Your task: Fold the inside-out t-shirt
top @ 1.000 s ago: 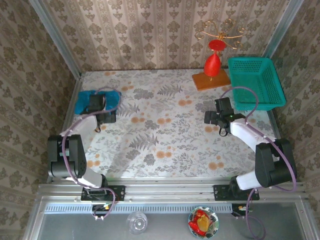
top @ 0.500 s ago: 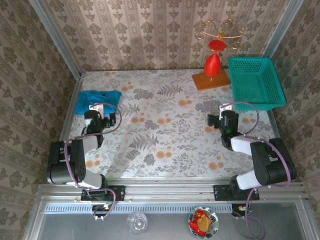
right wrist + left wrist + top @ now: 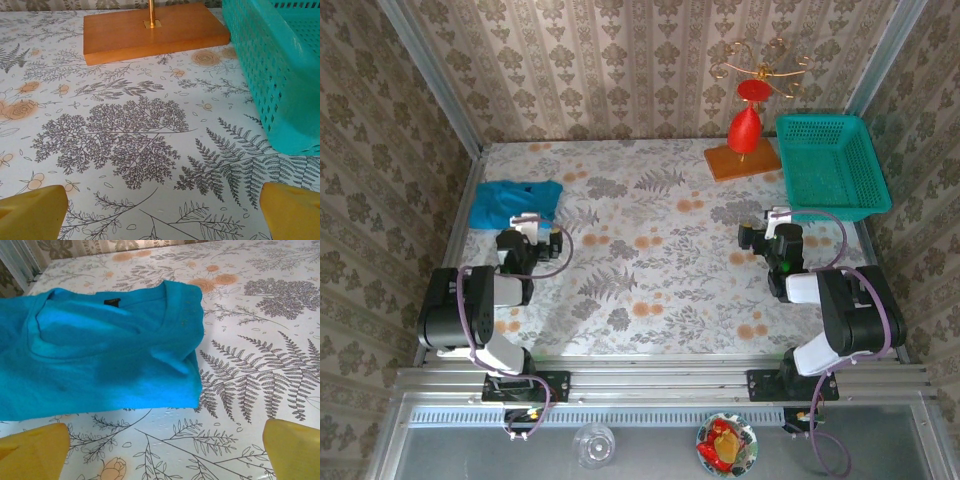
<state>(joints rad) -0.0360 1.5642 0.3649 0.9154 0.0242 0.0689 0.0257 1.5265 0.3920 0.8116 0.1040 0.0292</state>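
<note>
**Overhead view.** The inside-out t-shirt (image 3: 515, 203) lies as a compact blue bundle near the far left corner of the table (image 3: 650, 280), just beyond my left gripper (image 3: 528, 238). My right gripper (image 3: 768, 236) sits low on the opposite side, near the teal basket (image 3: 868, 200) and well apart from the cloth. Both arms are tucked close to their bases, which I read as a resting pose that puts no pull on the garment.

**Left wrist view.** My yellow fingertips (image 3: 34, 452) stand wide at the lower corners, holding nothing. The t-shirt lies flat beyond them, layers stacked, with the collar and dark label (image 3: 112, 302) uppermost. Its near edge is even, so I judge the fold largely complete.

**Right wrist view.** My fingertips (image 3: 291, 210) are likewise spread wide and empty over bare patterned tabletop. The basket wall rises on the right and the wooden stand base (image 3: 150, 30) lies ahead, both apart from my jaws.
</note>
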